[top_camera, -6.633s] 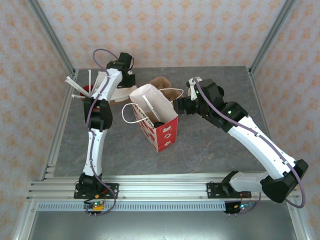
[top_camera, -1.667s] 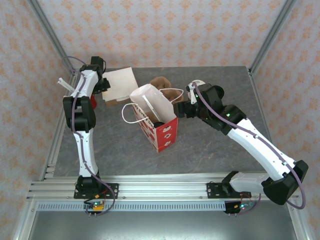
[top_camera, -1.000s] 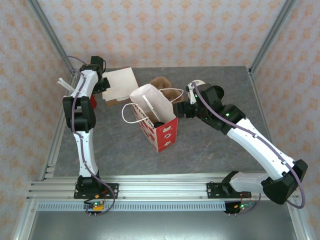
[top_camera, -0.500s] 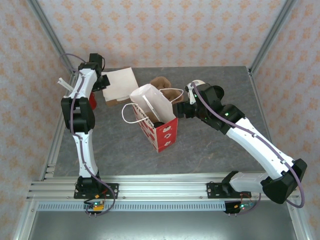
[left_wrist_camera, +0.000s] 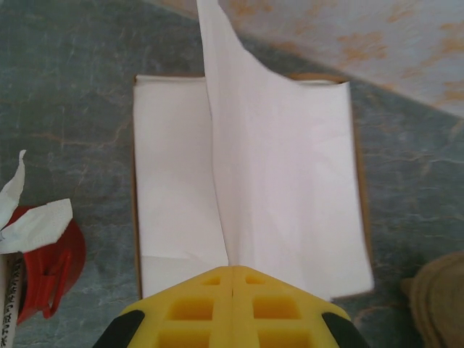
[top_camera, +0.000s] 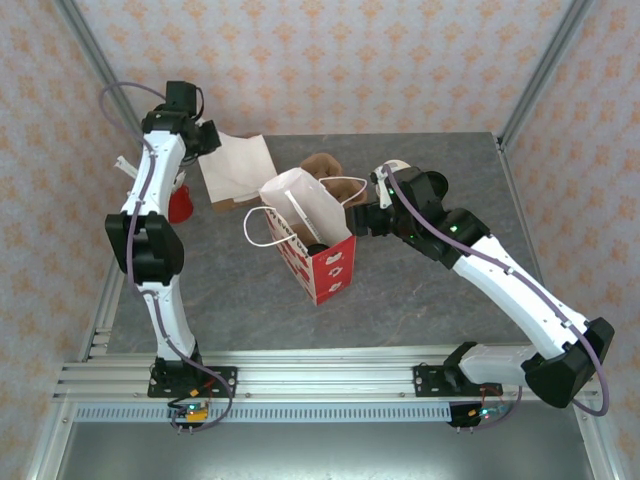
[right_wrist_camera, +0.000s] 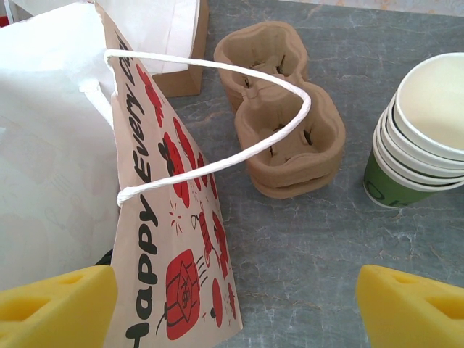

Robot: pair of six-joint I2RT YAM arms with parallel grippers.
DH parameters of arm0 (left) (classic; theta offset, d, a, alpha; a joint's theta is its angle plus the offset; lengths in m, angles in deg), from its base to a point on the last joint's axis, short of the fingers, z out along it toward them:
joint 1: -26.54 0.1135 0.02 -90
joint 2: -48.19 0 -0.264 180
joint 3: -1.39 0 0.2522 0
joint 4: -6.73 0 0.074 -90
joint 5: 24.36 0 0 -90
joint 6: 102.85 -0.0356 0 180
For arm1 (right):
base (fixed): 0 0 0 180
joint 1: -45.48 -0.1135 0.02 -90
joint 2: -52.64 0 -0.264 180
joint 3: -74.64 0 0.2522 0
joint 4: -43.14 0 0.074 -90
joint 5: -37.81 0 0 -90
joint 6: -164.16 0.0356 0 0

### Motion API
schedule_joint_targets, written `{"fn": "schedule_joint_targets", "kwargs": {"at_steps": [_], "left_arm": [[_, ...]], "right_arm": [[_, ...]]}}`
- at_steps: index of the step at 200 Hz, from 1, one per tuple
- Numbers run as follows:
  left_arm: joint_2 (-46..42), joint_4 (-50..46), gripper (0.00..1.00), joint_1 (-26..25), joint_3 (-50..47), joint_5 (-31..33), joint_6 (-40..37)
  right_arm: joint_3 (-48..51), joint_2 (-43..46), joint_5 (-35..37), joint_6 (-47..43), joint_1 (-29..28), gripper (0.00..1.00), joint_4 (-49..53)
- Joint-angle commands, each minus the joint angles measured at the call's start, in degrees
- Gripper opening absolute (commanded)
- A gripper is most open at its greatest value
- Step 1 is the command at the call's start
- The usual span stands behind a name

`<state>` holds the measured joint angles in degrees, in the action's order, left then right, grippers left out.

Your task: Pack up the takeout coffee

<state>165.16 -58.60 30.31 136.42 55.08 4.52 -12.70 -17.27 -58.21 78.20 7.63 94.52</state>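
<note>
Left hand [left_wrist_camera: 232,275], from its wrist, pinches a napkin [left_wrist_camera: 290,167].

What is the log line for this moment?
left fingers: shut on napkin, raised above stack | right fingers: open by bag | bag: upright, mouth open

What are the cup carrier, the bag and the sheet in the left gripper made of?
Cup carrier: probably moulded pulp, matte brown, fibrous. Bag: smooth printed paper, white cord handle. Sheet in the left gripper: thin white paper, perhaps a napkin; it bends softly.
</note>
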Motion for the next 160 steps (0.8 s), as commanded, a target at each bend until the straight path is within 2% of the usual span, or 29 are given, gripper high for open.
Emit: {"fn": "schedule_joint_targets", "kwargs": {"at_steps": [1, 33, 81, 133, 160], "left_arm": [[-4.5, 2.0, 0.0, -0.3, -1.2, -1.8, 2.1], [-11.0, 4.9, 0.0, -0.4, -3.4, -4.0, 4.3], [-19.5, 6.6, 0.0, -1.5, -4.6, -4.2, 6.2], [-29.6, 6.6, 0.0, -5.8, -3.8, -4.0, 6.8], [-33.5, 5.9, 0.0, -9.7, -1.7, -6.4, 6.4]], "right_arm": [[-1.0, 1.8, 1.1, 0.7, -0.2, 0.86, -0.9], [-0.8, 1.8, 1.4, 0.7, -0.2, 0.86, -0.9], [-1.1, 3.5, 2.2, 0.9, -0.2, 0.86, -1.0], [-2.5, 3.5, 5.6, 1.5, -0.2, 0.86, 0.2], [-3.3, 3.4, 8.3, 1.2, -0.2, 0.86, 1.1]]}}
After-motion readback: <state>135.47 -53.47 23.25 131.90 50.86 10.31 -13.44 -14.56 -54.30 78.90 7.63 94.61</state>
